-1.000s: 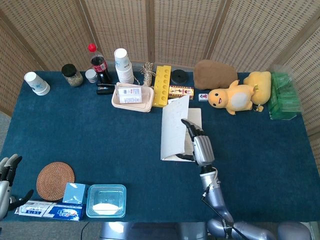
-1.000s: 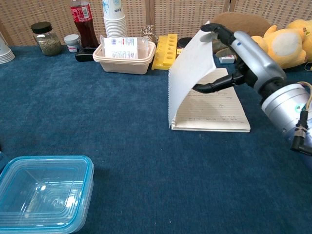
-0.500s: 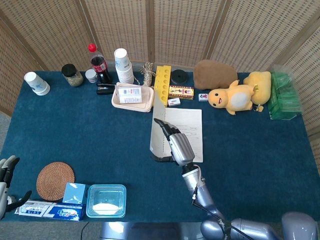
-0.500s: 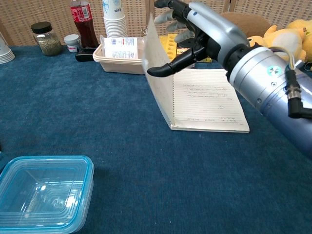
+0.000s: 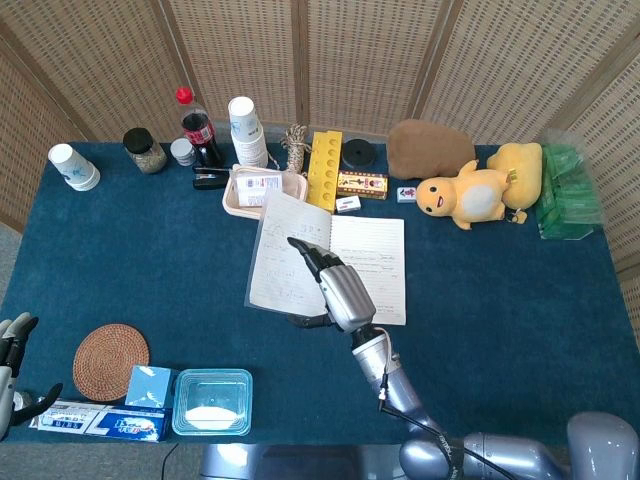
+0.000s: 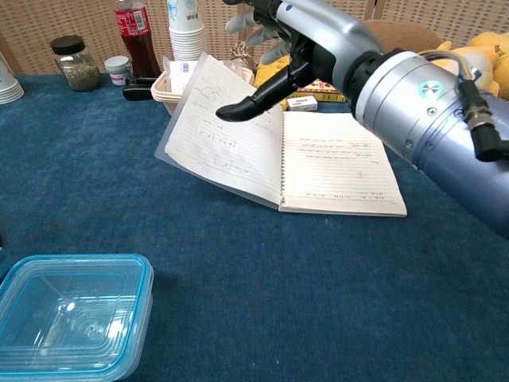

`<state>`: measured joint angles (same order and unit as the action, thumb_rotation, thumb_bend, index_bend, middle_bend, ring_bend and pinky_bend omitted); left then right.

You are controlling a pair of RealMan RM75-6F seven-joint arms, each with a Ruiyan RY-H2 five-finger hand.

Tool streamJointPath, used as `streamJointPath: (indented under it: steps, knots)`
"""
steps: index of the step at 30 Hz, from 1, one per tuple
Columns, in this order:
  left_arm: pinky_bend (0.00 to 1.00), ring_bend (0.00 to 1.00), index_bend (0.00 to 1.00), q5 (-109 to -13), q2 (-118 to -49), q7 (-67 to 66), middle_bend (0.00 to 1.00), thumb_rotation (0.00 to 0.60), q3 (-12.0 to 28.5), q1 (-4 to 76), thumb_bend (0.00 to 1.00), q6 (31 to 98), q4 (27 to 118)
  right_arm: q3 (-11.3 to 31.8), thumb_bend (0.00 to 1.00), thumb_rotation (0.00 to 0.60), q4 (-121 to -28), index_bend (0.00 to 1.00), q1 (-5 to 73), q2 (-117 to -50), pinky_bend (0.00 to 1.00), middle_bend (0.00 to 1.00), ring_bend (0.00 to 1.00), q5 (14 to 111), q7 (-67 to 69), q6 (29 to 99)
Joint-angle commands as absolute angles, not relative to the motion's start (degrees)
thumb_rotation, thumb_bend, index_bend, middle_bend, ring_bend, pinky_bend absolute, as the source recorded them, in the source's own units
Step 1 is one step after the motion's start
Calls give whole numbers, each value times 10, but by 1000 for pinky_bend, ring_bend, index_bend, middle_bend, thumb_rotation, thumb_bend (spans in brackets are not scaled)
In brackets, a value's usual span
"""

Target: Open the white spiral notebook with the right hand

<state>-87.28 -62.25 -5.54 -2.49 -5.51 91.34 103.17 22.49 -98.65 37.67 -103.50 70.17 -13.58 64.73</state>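
**Notebook cover folded past upright**

The blue table is carrying the white spiral notebook near its centre, with lined pages facing up and the cover leaning toward 9 o'clock, its outer edge lying against the beige tray. The right hand is hovering over the spine with fingers spread, gripping nothing. The left hand is showing at 8 o'clock, fingers apart and empty.

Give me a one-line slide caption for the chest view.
Right hand folds the cover of the white spiral notebook leftward, lined pages showing, cover not yet flat on the blue table.
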Motion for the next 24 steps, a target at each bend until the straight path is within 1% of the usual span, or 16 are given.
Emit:
streamJointPath:
  steps: [1,5,11,16,24]
  knots:
    - [0,22,103,-872,-619,-54,65,600,-27,-58,200,915,1029,217,103,600,-991,36,369,-1019,214,147,139,695,-143,652]
    - [0,22,103,-870,-616,-56,65,600,-31,-59,201,910,1027,199,103,600,-997,37,349,-988,214,145,134,695,-147,664]
    - [0,22,103,-865,-619,-67,65,600,-31,-58,201,904,1022,151,103,600,-1001,39,309,-927,198,143,117,723,-153,687]
    - [0,22,104,-860,-626,-74,65,600,-31,-58,200,900,1018,106,103,600,-990,41,273,-880,185,146,114,770,-154,722]
    - [0,21,107,-851,-637,-80,65,600,-30,-58,200,891,1010,52,106,600,-968,67,220,-828,180,152,114,846,-155,797]
